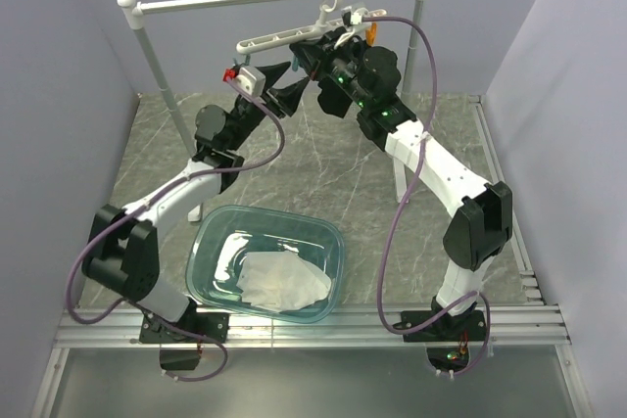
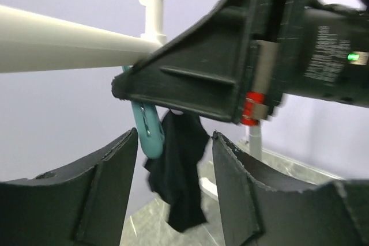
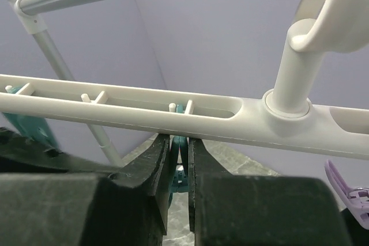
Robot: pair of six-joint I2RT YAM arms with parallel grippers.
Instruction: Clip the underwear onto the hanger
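Step in hand: preparing the hanger (image 1: 279, 38) for clipping.
Underwear (image 1: 284, 281) lies in the tub (image 1: 211, 242) below. Left pincer (image 2: 176, 142): parted, empty. Right pincer (image 3: 179, 142): nearly closed on a teal peg (image 3: 179, 171). Next move likely requires lifting the underwear to it.

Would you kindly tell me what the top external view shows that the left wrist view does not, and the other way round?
Only the top external view shows the clear bin at the near edge, with the white underwear lying inside it. Only the left wrist view clearly shows a black garment hanging beside a teal peg. Both views show the white hanger and its hook.
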